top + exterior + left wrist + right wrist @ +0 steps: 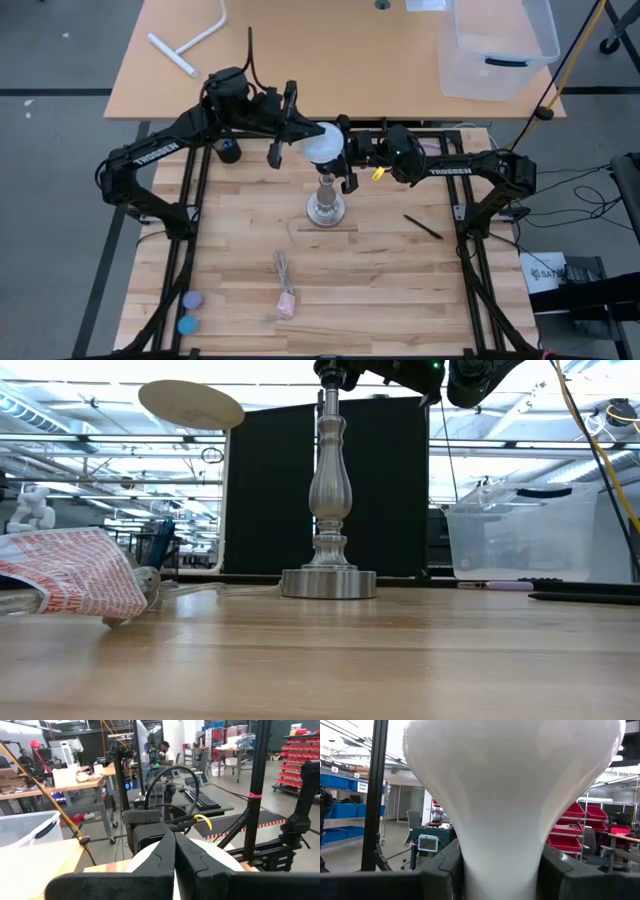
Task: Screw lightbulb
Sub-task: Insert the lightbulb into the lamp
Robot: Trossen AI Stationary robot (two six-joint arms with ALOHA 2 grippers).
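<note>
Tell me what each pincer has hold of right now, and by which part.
The right pincer grips the lightbulb by its tapering neck, globe clear of the fingers. The left pincer is shut, holding nothing, beside the globe.

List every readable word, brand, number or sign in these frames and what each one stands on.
"TROSSEN": on the left arm, white letters along its link.
"TROSSEN": on the right arm, likewise.
"SA...": partly readable on a white box on the floor, right of the table.
Red print on the crumpled wrapper: too blurred to read.
Labels on the blue bin shelves: "A" and "B", plus a white sign only partly readable.
</note>
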